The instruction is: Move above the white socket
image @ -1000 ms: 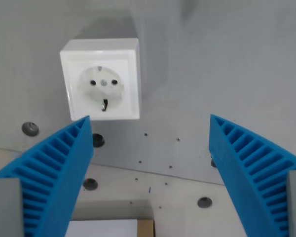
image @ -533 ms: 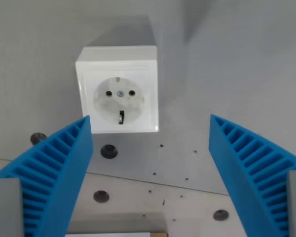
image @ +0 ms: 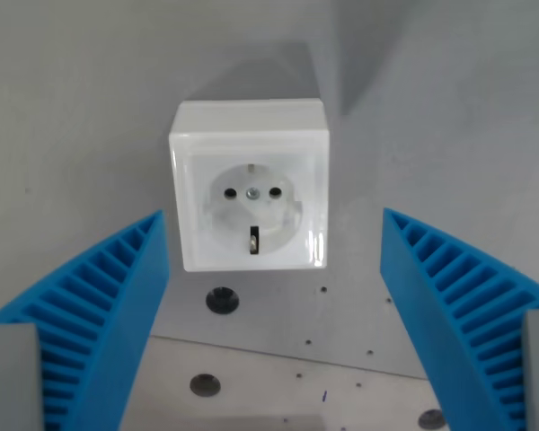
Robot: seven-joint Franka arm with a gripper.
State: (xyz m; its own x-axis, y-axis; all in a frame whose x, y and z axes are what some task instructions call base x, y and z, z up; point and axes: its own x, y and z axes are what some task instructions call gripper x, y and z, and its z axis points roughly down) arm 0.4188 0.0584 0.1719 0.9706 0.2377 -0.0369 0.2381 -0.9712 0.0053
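Observation:
A white square socket (image: 250, 187) with a round recessed face and two pin holes sits on a grey surface, near the middle of the wrist view. My gripper (image: 274, 220) is open, its blue ribbed fingers (image: 99, 314) spread wide at the lower left and lower right. The socket lies between the two fingertips and slightly above them in the picture, with nothing held.
The grey plate (image: 449, 135) carries dark round holes (image: 222, 299) below the socket, and several tiny specks. A lighter panel edge runs across the bottom of the view. A soft shadow falls above the socket.
The whole scene has shifted down and to the wrist view's right, so the camera has moved; the socket now sits nearer the middle between the fingers. The fingers keep the same spread.

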